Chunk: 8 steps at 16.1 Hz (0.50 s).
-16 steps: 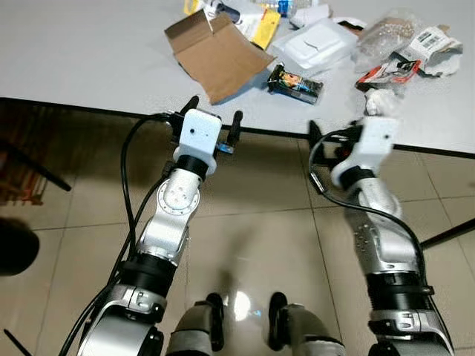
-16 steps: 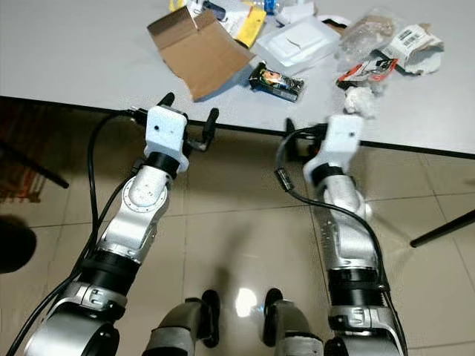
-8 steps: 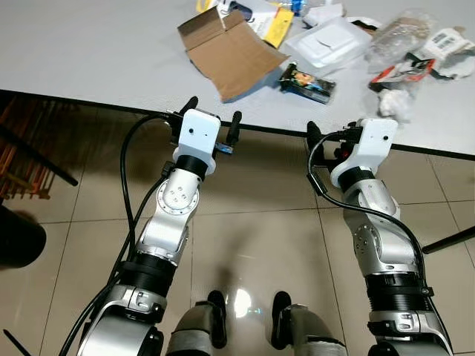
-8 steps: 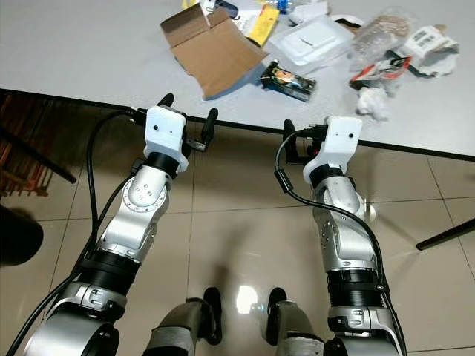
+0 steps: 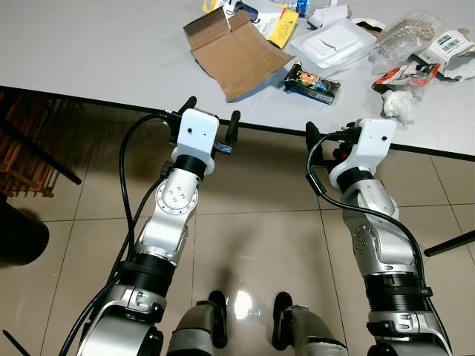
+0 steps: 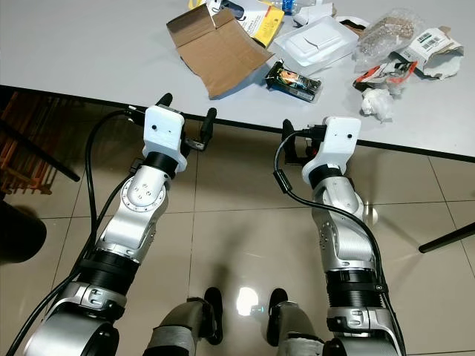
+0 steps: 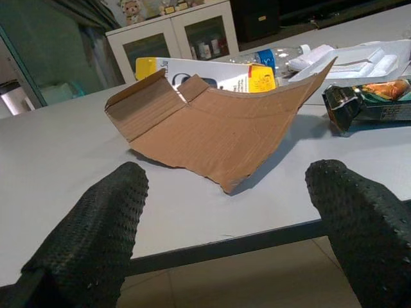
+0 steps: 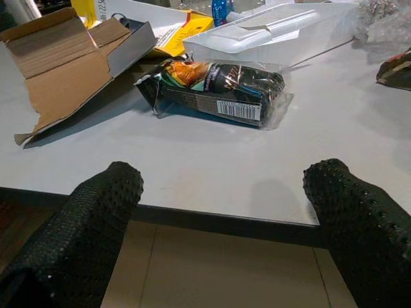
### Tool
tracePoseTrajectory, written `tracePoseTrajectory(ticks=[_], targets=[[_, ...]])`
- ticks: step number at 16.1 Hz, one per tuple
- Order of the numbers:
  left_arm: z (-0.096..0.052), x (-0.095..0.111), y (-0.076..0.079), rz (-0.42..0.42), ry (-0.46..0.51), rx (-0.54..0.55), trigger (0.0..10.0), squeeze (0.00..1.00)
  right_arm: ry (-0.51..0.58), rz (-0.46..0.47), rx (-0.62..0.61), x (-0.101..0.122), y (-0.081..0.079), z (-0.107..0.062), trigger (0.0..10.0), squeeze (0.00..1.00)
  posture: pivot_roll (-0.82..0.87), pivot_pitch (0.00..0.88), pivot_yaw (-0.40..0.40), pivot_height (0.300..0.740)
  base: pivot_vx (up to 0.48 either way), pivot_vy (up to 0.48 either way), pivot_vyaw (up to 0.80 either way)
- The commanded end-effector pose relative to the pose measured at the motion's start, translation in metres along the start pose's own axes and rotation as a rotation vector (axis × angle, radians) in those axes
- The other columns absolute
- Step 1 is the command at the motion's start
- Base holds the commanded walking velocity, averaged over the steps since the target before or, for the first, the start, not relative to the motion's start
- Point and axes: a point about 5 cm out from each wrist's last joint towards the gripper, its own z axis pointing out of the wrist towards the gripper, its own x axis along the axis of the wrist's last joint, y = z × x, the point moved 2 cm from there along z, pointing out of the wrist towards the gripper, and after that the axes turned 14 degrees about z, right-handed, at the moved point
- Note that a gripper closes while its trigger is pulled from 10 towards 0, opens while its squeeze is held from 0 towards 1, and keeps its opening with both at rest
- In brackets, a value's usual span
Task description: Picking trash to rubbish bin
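Matt brown cardboard [image 7: 212,131] lies on the smooth matt grey table [image 5: 96,52]. The snack packet [image 8: 215,90] is glossy crinkled plastic. Black fingers [image 8: 96,224] look rubbery and dimpled. Floor tiles [image 5: 252,252] shine.

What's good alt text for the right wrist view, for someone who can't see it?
The right gripper, open, hovers at the edge of a grey table, its black fingers framing a dark snack packet lying just ahead. A torn cardboard box lies beside the packet and a white plastic tray behind it.
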Motion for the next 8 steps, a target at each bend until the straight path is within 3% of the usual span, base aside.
tracePoseTrajectory(ticks=[1,8], targets=[[-0.0026,-0.0014,-0.0015,-0.001,-0.004,-0.002,10.0,0.0,-0.013,0.001,-0.001,-0.0046,-0.0011,-0.0028,10.0,0.0,0.08,0.301,0.077,0.74,0.289,0.0,0.0],[-0.0018,-0.0011,-0.0031,0.008,-0.001,-0.006,10.0,0.0,-0.011,0.009,-0.006,-0.006,-0.0015,-0.0028,10.0,0.0,0.08,0.306,0.085,0.74,0.316,0.0,0.0]])
